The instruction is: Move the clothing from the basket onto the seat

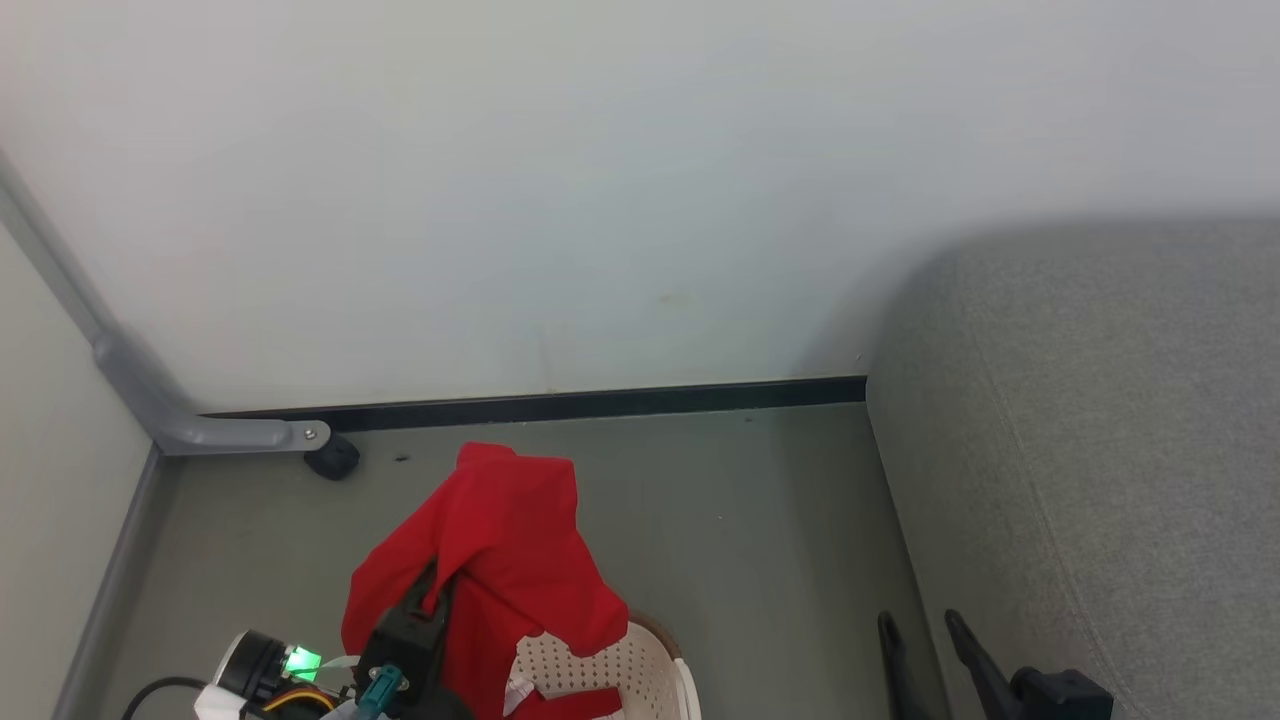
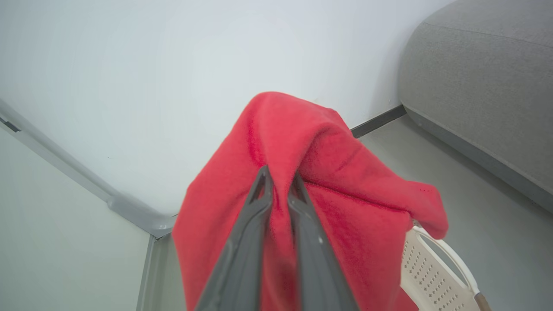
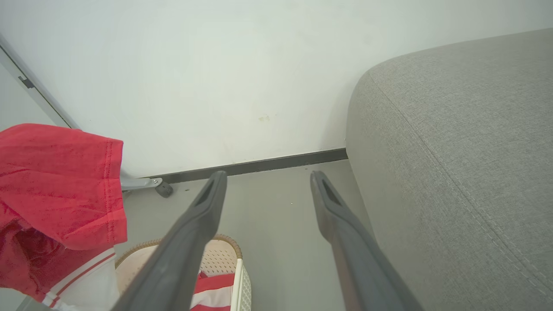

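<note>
A bright-red piece of clothing (image 1: pixel 500 560) hangs lifted above the basket (image 1: pixel 620 670), draped over my left gripper (image 1: pixel 432 592), which is shut on it. In the left wrist view the two dark fingers (image 2: pixel 259 216) pinch a fold of the red clothing (image 2: pixel 345 190) between them, with the basket (image 2: pixel 432 276) below right. More red and white striped clothing (image 3: pixel 211 289) lies inside the basket (image 3: pixel 224 259). My right gripper (image 3: pixel 268 183) stands open and empty over the floor, close to the left side of the grey seat (image 3: pixel 458 164). The seat (image 1: pixel 1100 450) fills the right.
A white wall (image 1: pixel 600 200) with a dark baseboard (image 1: pixel 560 405) runs behind. A grey metal frame leg with a black foot (image 1: pixel 330 458) stands at the left corner. Bare grey floor (image 1: pixel 760 520) lies between basket and seat.
</note>
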`<state>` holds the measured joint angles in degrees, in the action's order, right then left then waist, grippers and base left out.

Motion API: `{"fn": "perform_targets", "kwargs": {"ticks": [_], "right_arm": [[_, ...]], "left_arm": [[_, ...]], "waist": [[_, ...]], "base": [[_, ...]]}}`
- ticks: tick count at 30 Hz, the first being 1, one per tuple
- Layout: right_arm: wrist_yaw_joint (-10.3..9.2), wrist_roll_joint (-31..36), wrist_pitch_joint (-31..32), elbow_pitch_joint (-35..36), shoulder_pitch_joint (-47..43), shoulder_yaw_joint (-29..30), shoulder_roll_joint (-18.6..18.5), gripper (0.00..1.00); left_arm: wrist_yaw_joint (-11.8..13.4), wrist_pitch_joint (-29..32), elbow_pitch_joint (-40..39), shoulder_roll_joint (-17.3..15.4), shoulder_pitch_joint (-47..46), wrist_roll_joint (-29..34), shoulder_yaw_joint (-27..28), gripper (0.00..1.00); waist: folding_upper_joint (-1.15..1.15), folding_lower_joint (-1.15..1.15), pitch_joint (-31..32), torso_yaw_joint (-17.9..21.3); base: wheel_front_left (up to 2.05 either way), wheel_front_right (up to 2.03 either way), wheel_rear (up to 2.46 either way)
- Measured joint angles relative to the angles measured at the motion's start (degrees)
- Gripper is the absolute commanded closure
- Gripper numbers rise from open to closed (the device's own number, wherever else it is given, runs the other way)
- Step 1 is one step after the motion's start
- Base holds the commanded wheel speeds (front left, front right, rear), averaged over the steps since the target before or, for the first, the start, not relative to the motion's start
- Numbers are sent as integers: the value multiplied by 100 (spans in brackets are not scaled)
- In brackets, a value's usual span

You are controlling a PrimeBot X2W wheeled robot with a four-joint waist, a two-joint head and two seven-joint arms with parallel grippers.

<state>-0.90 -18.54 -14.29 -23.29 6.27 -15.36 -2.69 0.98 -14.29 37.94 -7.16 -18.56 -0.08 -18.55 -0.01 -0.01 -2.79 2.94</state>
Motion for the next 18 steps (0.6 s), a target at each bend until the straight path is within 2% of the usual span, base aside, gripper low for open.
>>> {"fn": "perform_targets", "kwargs": {"ticks": [7, 18], "right_arm": [[59, -20, 1, 15, -7, -278, 2, 0], [48, 94, 1, 241, -114, -202, -1, 0]], "left_arm": [[10, 0, -745, -73, 530, -89, 75, 100], [82, 0, -1802, 9, 1062, -376, 252, 100]], "waist": [[0, 0, 260, -34], [1, 1, 319, 23]], "base": [[0, 0, 0], [0, 0, 0]]}}
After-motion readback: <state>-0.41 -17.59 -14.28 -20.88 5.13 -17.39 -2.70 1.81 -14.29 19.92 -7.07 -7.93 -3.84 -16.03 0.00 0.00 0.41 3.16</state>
